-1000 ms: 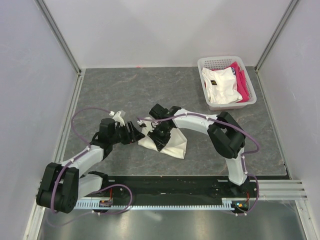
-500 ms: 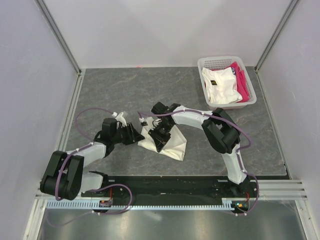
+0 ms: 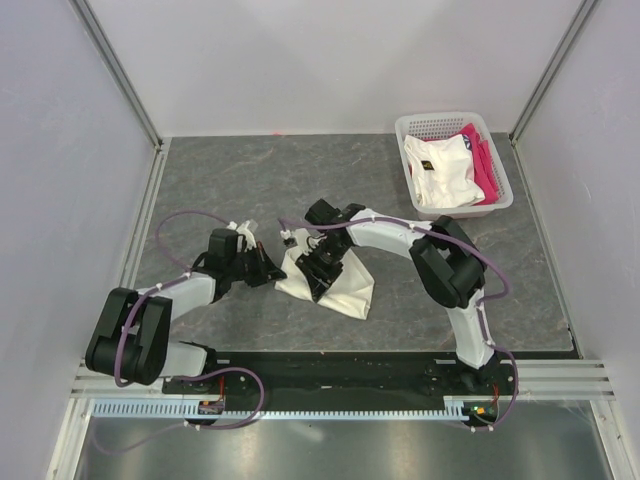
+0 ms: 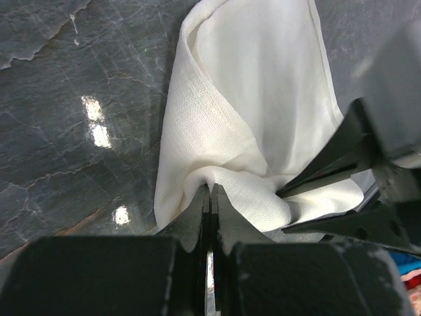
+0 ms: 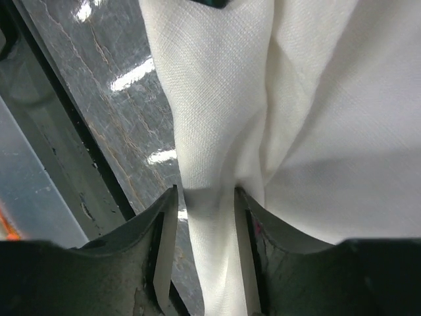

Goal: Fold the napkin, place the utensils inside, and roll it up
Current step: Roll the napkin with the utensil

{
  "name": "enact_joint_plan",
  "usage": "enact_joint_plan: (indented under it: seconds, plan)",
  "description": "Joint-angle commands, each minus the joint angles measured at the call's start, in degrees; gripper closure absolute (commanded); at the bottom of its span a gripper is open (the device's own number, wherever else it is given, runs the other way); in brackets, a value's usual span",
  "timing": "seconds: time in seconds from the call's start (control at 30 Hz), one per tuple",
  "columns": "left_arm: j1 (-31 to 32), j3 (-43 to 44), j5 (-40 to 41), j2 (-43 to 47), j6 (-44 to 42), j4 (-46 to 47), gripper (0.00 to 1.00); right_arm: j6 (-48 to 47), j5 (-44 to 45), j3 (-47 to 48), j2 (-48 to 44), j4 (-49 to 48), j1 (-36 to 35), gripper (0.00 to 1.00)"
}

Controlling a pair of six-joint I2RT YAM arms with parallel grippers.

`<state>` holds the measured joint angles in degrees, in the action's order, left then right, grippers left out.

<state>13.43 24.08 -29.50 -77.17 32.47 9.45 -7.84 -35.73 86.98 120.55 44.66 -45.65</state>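
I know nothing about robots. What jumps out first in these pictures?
A cream napkin lies near the middle of the grey table, worked from both sides: the left gripper pinches its edge shut, and the right gripper straddles a fold, jaws open. In the far right corner, a white basket holds a white garment and a pink cloth.

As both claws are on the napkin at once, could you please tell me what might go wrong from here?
1. The left claw is shut on only a small pinch of the napkin, so a pull could slip it free.
2. The right claw straddles a bunched fold close beside it. Opposing pulls could drag the fold apart, or the two claws could knock together.
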Motion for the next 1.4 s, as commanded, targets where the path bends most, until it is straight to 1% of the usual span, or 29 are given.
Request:
enact_joint_plan:
  seconds: [0.0, 0.03, 0.07, 0.13, 0.17, 0.23, 0.27, 0.3, 0.4, 0.63, 0.9, 1.0, 1.03, 1.1, 1.13, 1.17, 1.2, 1.23, 1.33, 1.37]
  plan:
    - [0.37, 3.52, 3.04, -0.88, -1.79, -5.66, 0.98, 1.32, 6.36, -2.50, -9.60, -4.84, 0.12, 0.49]
    - [0.37, 4.22, 3.21, -0.97, -1.97, -6.37, 0.98, 1.51, 7.76, -3.47, -11.20, -5.72, -0.14, 0.47]
    - [0.37, 4.66, 3.56, -1.40, -2.06, -6.90, 0.98, 1.51, 11.87, -4.44, -12.61, -7.21, -1.27, 0.43]
    - [0.37, 5.63, 3.92, -2.02, -2.15, -8.13, 0.98, 1.42, 16.37, -8.04, -17.00, -9.23, -2.95, 0.39]
    - [0.37, 5.98, 3.83, -2.63, -2.15, -8.40, 0.98, 1.25, 21.78, -9.27, -18.32, -11.16, -5.13, 0.36]
    - [0.37, 7.12, 3.66, -3.43, -2.23, -9.10, 0.98, 0.89, 27.61, -13.23, -21.40, -14.76, -7.60, 0.34]
    - [0.28, 7.47, 3.57, -3.78, -2.23, -9.10, 0.98, 0.72, 30.08, -14.54, -22.19, -15.91, -10.05, 0.32]
    - [0.28, 8.00, 3.48, -4.39, -2.32, -9.71, 0.98, 0.54, 34.10, -16.82, -23.16, -16.88, -11.03, 0.31]
    - [0.28, 8.79, 3.39, -5.18, -2.41, -11.21, 0.98, 0.37, 39.31, -19.90, -23.43, -20.22, -13.76, 0.29]
    - [0.28, 9.94, 3.13, -5.98, -2.67, -12.26, 0.98, -0.42, 41.35, -22.29, -20.89, -24.88, -15.61, 0.28]
    - [0.28, 10.99, 2.16, -7.82, -3.02, -12.53, 0.98, -3.50, 41.00, -19.83, -15.70, -24.80, -15.52, 0.32]
    - [0.28, 11.26, 1.81, -7.91, -3.38, -12.71, 0.98, -3.68, 39.07, -18.87, -14.47, -24.45, -15.00, 0.35]
    - [0.28, 11.34, 1.72, -7.91, -3.46, -12.71, 0.98, -3.59, 38.19, -18.60, -14.21, -23.93, -14.30, 0.40]
    - [0.28, 11.43, 0.59, -7.91, -4.08, -11.92, 0.98, -3.07, 35.90, -17.90, -13.33, -23.14, -13.42, 0.47]
    - [0.28, 11.43, 0.06, -7.74, -4.25, -11.48, 0.96, -2.89, 33.90, -17.72, -12.98, -22.09, -12.46, 0.53]
    - [0.28, 11.17, -0.47, -7.39, -4.26, -11.04, 0.91, -2.71, 32.40, -17.46, -12.63, -21.55, -12.01, 0.56]
    - [0.28, 10.91, -0.30, -6.43, -4.17, -10.51, 0.83, -2.71, 29.51, -17.46, -12.45, -20.16, -11.57, 0.59]
    - [0.28, 10.64, 0.05, -5.72, -4.08, -9.99, 0.64, -2.62, 27.74, -17.28, -12.36, -19.45, -10.61, 0.64]
    - [0.28, 9.24, 3.30, -1.95, -3.73, -9.72, 0.42, -1.92, 20.98, -17.02, -11.83, -16.72, -8.94, 0.71]
    - [0.28, 8.54, 5.13, -0.72, -3.55, -9.63, 0.40, -1.66, 19.48, -17.19, -11.66, -16.28, -8.50, 0.72]
